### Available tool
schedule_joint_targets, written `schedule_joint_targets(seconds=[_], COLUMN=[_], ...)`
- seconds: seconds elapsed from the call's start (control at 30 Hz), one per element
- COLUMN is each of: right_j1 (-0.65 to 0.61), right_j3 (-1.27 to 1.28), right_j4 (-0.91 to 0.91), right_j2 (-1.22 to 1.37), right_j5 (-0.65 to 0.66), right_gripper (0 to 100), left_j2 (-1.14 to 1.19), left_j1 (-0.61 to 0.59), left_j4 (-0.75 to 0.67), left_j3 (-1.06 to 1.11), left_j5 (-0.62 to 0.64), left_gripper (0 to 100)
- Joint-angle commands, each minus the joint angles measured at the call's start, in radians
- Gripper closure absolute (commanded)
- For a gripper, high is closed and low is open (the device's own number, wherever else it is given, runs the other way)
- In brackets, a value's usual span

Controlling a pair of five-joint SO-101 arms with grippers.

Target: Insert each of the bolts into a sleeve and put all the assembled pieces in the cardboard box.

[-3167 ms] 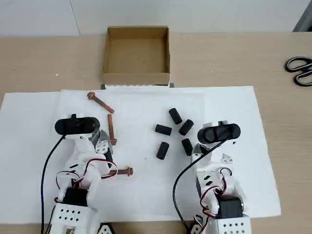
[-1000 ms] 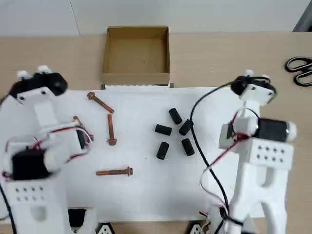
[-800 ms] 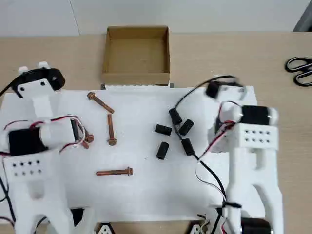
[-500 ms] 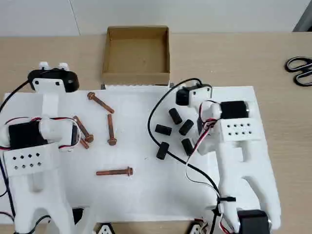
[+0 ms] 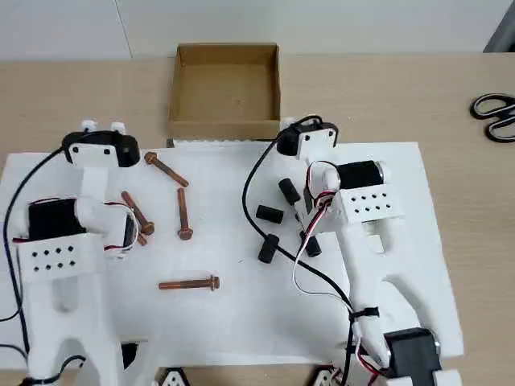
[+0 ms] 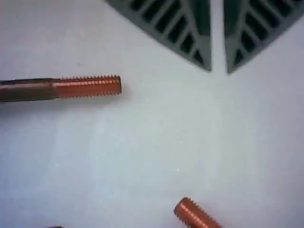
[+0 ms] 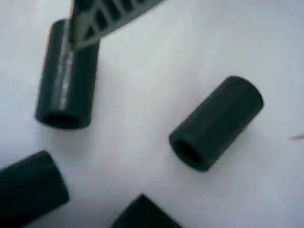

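Several copper bolts lie on the white sheet: one (image 5: 166, 170) near the box, one (image 5: 183, 213) mid-left, one (image 5: 189, 283) nearer the front, and more (image 5: 137, 213) partly under my left arm (image 5: 76, 229). My left gripper (image 6: 218, 69) hangs over bare sheet between two threaded bolt ends (image 6: 88, 87) (image 6: 194, 216), jaws a thin gap apart, nothing in them. Black sleeves (image 5: 269, 214) (image 5: 268, 248) (image 5: 288, 191) cluster under my right arm (image 5: 358, 201). One finger (image 7: 97, 19) of the right gripper overlaps a sleeve (image 7: 66, 78); another sleeve (image 7: 216, 123) lies beside it.
The cardboard box (image 5: 225, 127) stands open and empty past the sheet's far edge. Scissors (image 5: 495, 117) lie at the far right on the wooden table. Free sheet (image 5: 257, 322) stretches between the two arm bases.
Both arms came down from raised poses. The left wrist swung right toward the bolts. The right wrist swung left over the sleeves, now covering some of them.
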Motion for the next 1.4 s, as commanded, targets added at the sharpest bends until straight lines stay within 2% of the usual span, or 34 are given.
schedule_joint_targets(seconds=[0.0,0.17,0.47,0.93,1.27,1.37], right_j1=[-0.008,-0.015,-0.114,-0.108,-0.077,-0.056], right_j3=[-0.014,0.092,0.164,0.161,0.172,0.166], right_j4=[-0.035,-0.122,-0.205,-0.311,-0.306,-0.257], right_j2=[-0.002,-0.002,-0.001,0.205,0.209,0.200], right_j5=[-0.048,-0.069,-0.068,-0.025,-0.023,0.005], right_gripper=[84.6,84.6,86.5,86.5,86.6,86.5], left_j2=[-0.003,-0.003,0.000,-0.003,-0.005,-0.005], left_j1=[-0.003,-0.003,-0.006,-0.008,-0.008,-0.008], left_j4=[-0.063,-0.077,-0.077,-0.071,-0.071,-0.071], left_j3=[0.021,0.035,0.035,0.035,0.035,0.035], left_j5=[-0.005,-0.003,-0.002,0.000,0.000,0.000], left_gripper=[99,99,99,99,99,99])
